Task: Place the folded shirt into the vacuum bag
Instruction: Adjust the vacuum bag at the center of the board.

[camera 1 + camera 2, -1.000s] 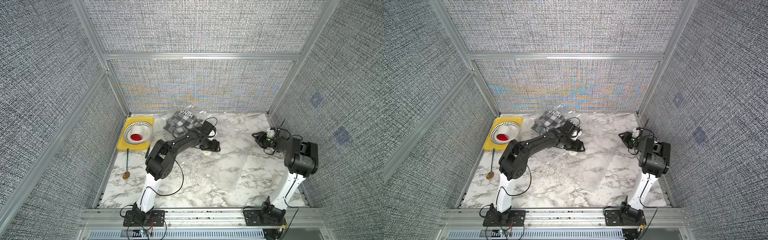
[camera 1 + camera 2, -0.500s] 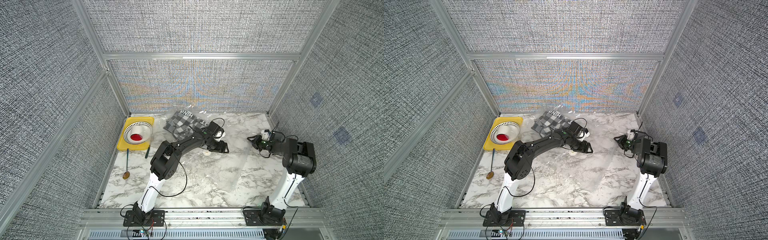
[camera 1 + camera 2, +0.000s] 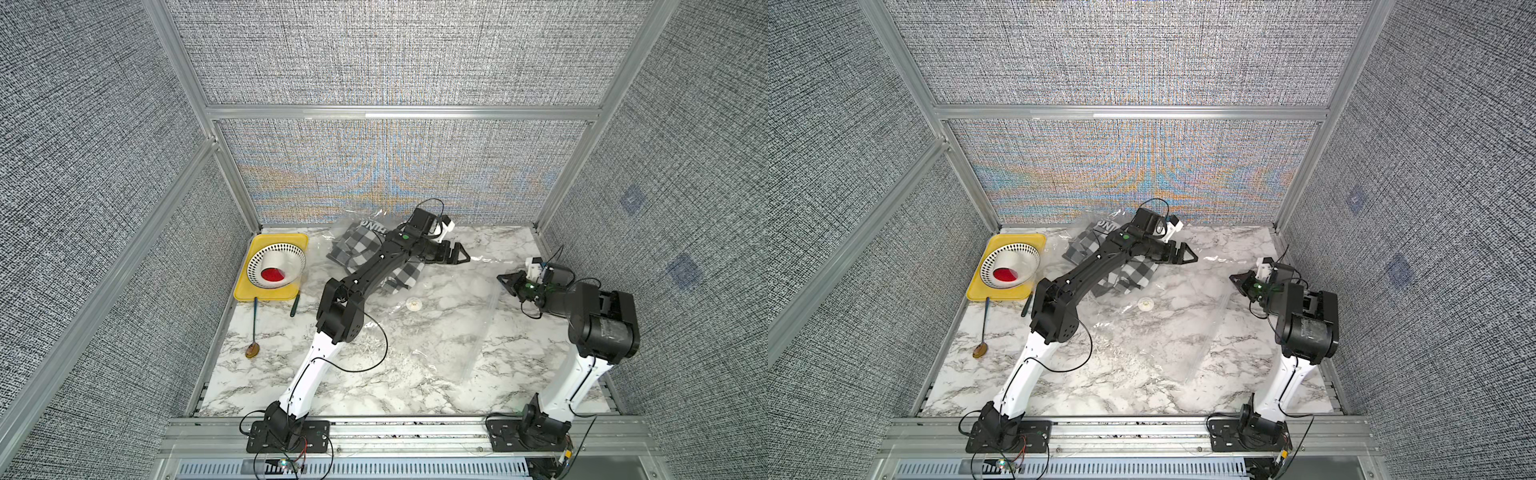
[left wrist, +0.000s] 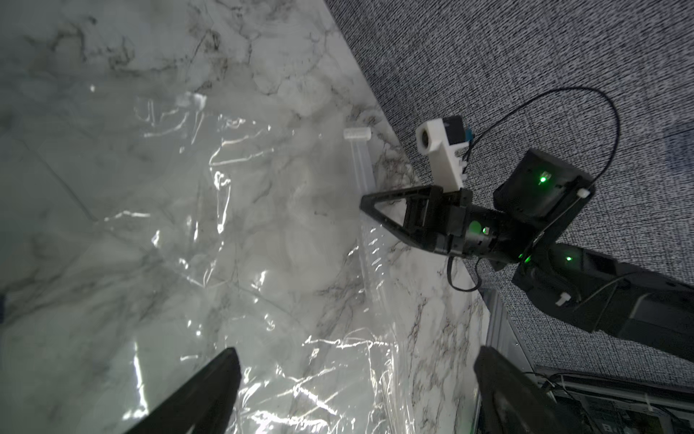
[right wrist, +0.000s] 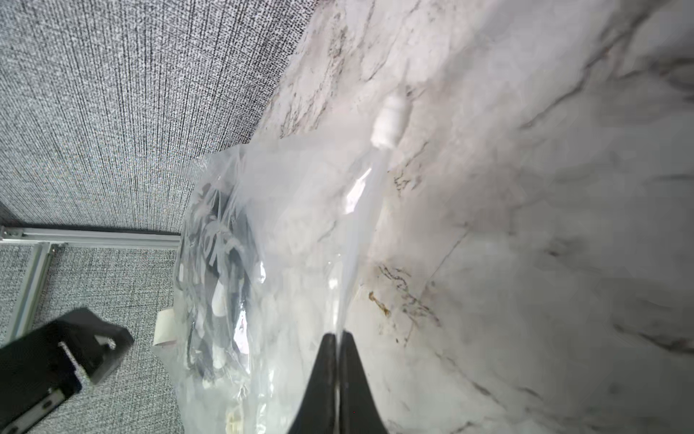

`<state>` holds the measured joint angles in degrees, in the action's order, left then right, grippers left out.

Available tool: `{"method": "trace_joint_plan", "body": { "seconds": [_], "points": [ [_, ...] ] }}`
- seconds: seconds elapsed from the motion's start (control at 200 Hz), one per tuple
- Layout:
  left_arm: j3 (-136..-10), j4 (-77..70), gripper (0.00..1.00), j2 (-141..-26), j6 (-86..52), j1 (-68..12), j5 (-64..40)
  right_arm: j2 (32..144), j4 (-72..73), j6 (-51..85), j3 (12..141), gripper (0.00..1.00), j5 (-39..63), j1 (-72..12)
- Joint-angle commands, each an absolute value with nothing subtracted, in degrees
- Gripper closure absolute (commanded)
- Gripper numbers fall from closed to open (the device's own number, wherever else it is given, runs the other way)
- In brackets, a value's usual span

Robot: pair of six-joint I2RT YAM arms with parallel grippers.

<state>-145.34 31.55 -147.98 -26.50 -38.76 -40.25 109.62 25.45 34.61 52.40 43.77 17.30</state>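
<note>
A marble counter [image 3: 519, 374] inside a grey-walled booth, seen from above, with two robot arms. The vacuum bag [image 3: 440, 332] lies spread flat across the middle, with its round white valve [image 3: 414, 305] facing up. The folded shirt [image 3: 357, 249], in grey and white checks, sits at the bag's far back-left end. It appears to be inside, since the right wrist view shows it through the plastic.

The right fingers [image 5: 327, 370] are pinched shut on the bag's thin zip edge, lifting it slightly. The left fingers [image 4: 202, 398] are spread wide and empty, hovering over the bag just beyond the shirt.

Insertion looks essentially finished (how deep the shirt sits cannot be told). The next move likely calls for the left arm to clear the mouth without dragging the plastic.

A yellow tray [image 3: 249, 296] holds a white perforated bowl [image 3: 291, 266] with a cup [image 3: 272, 264] containing something red. A spoon [image 3: 253, 328] lies outside it.
</note>
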Motion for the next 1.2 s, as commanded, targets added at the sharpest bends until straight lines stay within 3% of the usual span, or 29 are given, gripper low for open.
{"method": "trace_joint_plan", "body": {
  "seconds": [0.0,0.16,0.33,0.656,0.836,1.196],
  "points": [
    [-150.4,29.1,0.0,-151.5,-29.4,-36.7,-44.5,106.4,26.2,28.6,52.6,1.0,43.9,15.6],
    [-156.2,24.3,0.0,-154.9,-37.6,-34.9,-47.0,96.4,22.5,20.1,49.9,1.0,35.0,10.1],
    [-149.1,14.0,0.0,-151.7,-52.8,-35.5,-49.4,86.4,20.7,12.3,44.0,1.0,21.9,1.3],
    [-139.9,20.7,0.0,-145.0,-53.5,-35.8,-43.1,75.6,20.6,2.0,36.9,1.0,-4.4,-14.8],
    [-141.0,14.6,0.0,-148.7,-61.9,-35.6,-48.4,74.2,21.9,-0.5,35.7,1.0,-10.9,-19.2],
    [-144.2,12.7,0.0,-151.6,-73.6,-36.8,-48.9,72.4,24.3,-5.1,33.3,1.0,-17.9,-26.0]
  ]
}}
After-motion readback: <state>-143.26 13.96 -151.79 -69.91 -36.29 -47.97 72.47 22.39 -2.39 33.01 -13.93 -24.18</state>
